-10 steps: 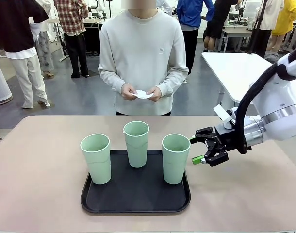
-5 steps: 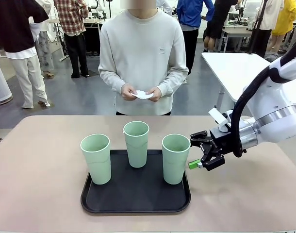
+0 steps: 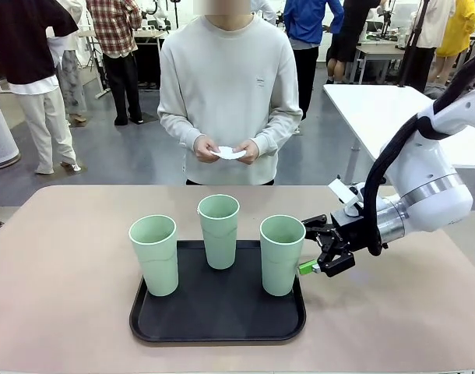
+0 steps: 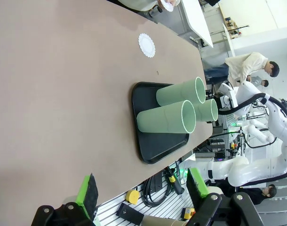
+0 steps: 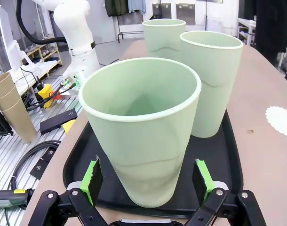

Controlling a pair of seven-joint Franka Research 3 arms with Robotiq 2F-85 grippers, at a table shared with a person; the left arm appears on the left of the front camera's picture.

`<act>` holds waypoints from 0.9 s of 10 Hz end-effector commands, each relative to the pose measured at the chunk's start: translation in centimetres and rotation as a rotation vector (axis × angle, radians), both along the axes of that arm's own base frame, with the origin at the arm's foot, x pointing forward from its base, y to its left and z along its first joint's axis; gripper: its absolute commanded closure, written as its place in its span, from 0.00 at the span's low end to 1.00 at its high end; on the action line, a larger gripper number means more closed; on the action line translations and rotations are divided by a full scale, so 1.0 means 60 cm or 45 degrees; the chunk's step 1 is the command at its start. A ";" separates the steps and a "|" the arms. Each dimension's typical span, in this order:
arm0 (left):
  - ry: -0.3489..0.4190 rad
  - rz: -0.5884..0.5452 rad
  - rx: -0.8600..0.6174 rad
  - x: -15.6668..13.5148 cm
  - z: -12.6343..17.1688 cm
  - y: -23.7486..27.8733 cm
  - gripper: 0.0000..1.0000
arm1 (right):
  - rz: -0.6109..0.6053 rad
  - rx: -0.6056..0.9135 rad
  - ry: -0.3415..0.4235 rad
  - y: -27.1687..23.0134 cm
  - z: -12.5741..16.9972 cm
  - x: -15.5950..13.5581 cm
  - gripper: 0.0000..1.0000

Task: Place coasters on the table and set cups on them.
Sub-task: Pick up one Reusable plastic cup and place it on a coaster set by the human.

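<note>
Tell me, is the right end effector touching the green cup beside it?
Apart. In the right wrist view the cup stands between the right end effector's open fingers, with black tray showing between each green pad and the cup.

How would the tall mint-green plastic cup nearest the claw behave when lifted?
Probably light: the tall mint-green plastic cup looks empty. Likely tippy if nudged: tall, with a narrower base. Its smooth taper might slip in the right gripper.

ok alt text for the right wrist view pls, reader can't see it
The right gripper, open, has its green pads either side of the nearest mint-green cup on a black tray, not touching it. Two more cups stand behind on the tray, and a white lacy coaster lies on the tan table.
</note>
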State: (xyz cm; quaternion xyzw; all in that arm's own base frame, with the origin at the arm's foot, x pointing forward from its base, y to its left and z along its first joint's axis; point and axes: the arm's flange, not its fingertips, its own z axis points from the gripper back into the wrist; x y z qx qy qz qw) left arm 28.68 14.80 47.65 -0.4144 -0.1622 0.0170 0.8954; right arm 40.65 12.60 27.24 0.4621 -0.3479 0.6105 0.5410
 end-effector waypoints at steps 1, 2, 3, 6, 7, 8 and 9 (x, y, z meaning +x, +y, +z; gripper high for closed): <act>-0.011 0.009 -0.018 0.003 0.000 -0.001 0.00 | 0.052 0.042 -0.030 0.017 -0.012 0.005 0.00; -0.011 0.009 -0.018 0.003 0.000 -0.001 0.00 | 0.064 0.031 -0.014 0.023 -0.016 0.006 0.00; -0.011 0.009 -0.018 0.003 0.000 -0.001 0.00 | 0.071 0.030 0.000 0.027 -0.019 0.007 0.00; -0.011 0.009 -0.018 0.003 0.000 -0.001 0.00 | 0.093 0.022 -0.013 0.042 -0.027 0.011 0.00; -0.011 0.009 -0.018 0.003 0.000 -0.001 0.00 | 0.094 0.018 -0.001 0.048 -0.031 0.013 0.00; -0.011 0.009 -0.018 0.003 0.000 -0.001 0.00 | 0.093 0.019 0.011 0.052 -0.034 0.016 0.00; -0.011 0.009 -0.018 0.003 0.000 -0.001 0.00 | 0.105 0.025 -0.002 0.056 -0.035 0.016 0.00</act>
